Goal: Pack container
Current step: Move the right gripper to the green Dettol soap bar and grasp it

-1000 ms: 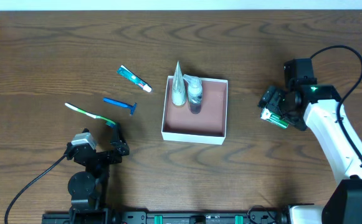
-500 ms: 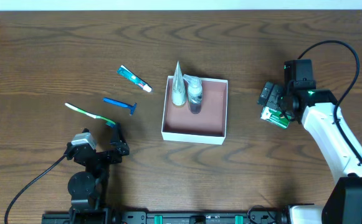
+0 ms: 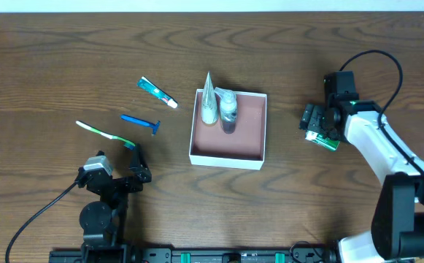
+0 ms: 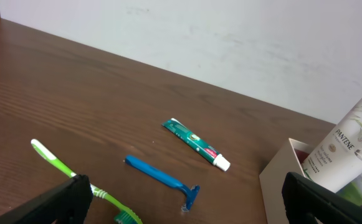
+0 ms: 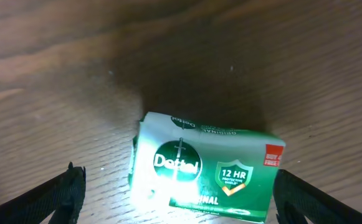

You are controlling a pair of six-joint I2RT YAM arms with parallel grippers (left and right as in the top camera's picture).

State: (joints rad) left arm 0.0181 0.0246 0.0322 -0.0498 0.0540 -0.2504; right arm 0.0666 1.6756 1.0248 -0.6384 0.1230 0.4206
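We're hovering right gripper (image 3: 315, 126), fingers spread, over soap bar (image 5: 207, 167), 3 o'clock of container (image 3: 228, 158); left gripper (image 3: 119, 164) sitting spread too.

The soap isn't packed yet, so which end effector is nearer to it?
Right. The right end effector hovers directly over the soap, jaws open either side. The left end effector sits far off, across the container, beside the toothbrush.

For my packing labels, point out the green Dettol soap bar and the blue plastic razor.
green Dettol soap bar (image 5: 205, 167), right wrist view, front of wrapper
blue plastic razor (image 4: 157, 176), left wrist view, middle of handle
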